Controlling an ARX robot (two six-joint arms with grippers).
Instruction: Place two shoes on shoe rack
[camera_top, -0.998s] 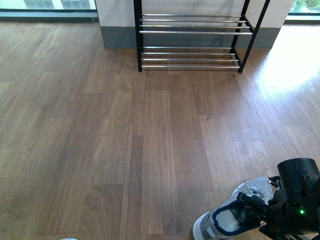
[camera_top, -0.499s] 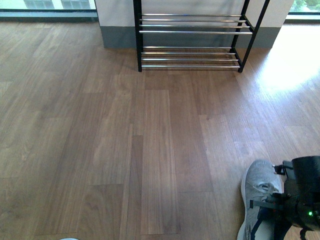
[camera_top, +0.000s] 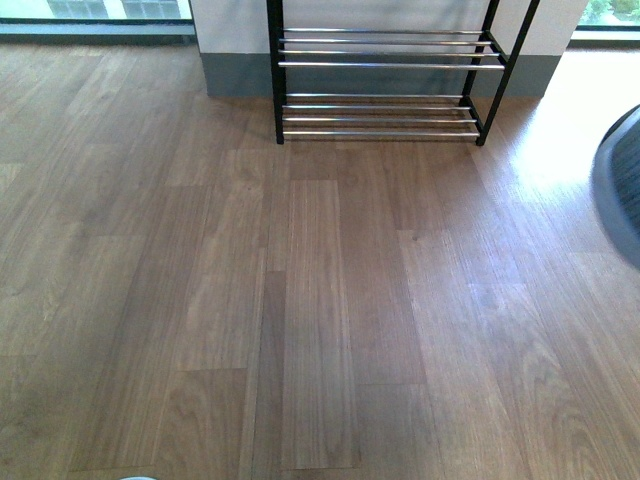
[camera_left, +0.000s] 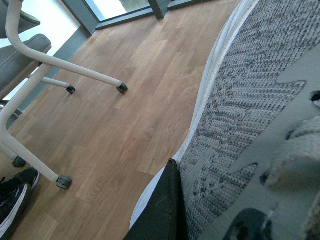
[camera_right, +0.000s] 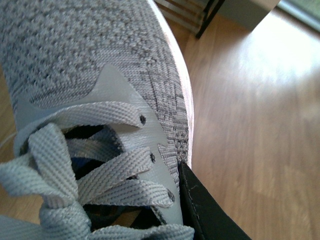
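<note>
Swung off the floor (camera_top: 320, 300) in a second, now a grey blur (camera_top: 622, 180) at the front view's right edge: one sneaker (camera_right: 100, 65) clamped in right fingers (camera_right: 205, 210), its mate (camera_left: 250, 100) in left fingers (camera_left: 160, 210).

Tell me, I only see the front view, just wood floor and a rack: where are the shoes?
Observer: The right wrist view shows a grey knit sneaker with pale laces against the right arm's black finger.
Operator: And the other?
Observer: The left wrist view shows a second grey sneaker against the left arm's black finger.
Operator: Anything else nearby?
Observer: A black shoe lies beside white chair legs.
</note>
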